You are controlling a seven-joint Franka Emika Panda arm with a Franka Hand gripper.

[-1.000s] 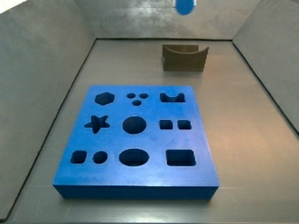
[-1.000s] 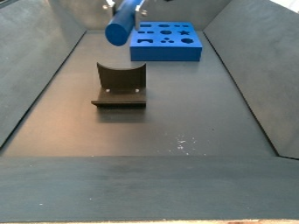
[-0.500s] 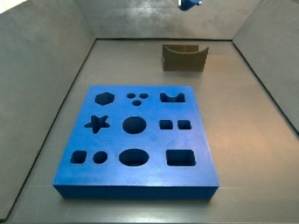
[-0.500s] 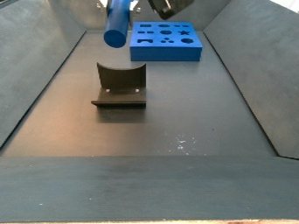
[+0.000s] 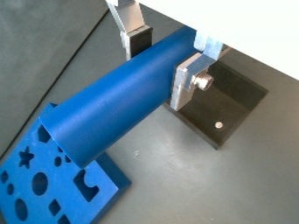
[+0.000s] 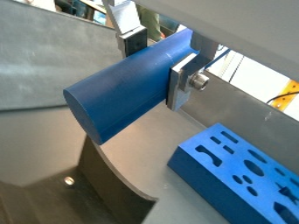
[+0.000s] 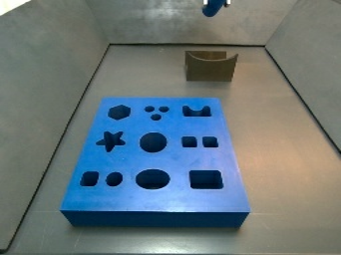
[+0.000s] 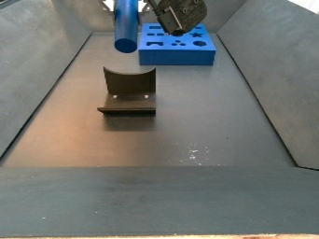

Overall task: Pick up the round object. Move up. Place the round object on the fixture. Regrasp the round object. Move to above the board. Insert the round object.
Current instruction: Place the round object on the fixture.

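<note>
The round object is a plain blue cylinder peg (image 5: 117, 109), also seen in a wrist view (image 6: 122, 92). My gripper (image 5: 162, 58) is shut on it near one end, with a silver finger (image 5: 187, 80) on each side; both wrist views show this grip (image 6: 158, 59). In a side view the peg (image 8: 125, 26) hangs high above the floor, over the fixture (image 8: 127, 91). Only its tip (image 7: 213, 6) shows at the frame edge in a side view. The fixture (image 7: 209, 66) is a dark block with a notched top. The blue board (image 7: 154, 154) lies flat beyond it (image 8: 178, 45).
Grey walls slope up around the dark floor (image 8: 187, 140). The board (image 5: 47, 175) and the fixture (image 5: 228, 101) lie below the peg in a wrist view. The dark wrist body (image 8: 178, 14) hangs beside the peg.
The peg has swung from tilted to nearly upright in a side view and shifted slightly. The dark wrist body has come further into view. Board and fixture have not moved.
</note>
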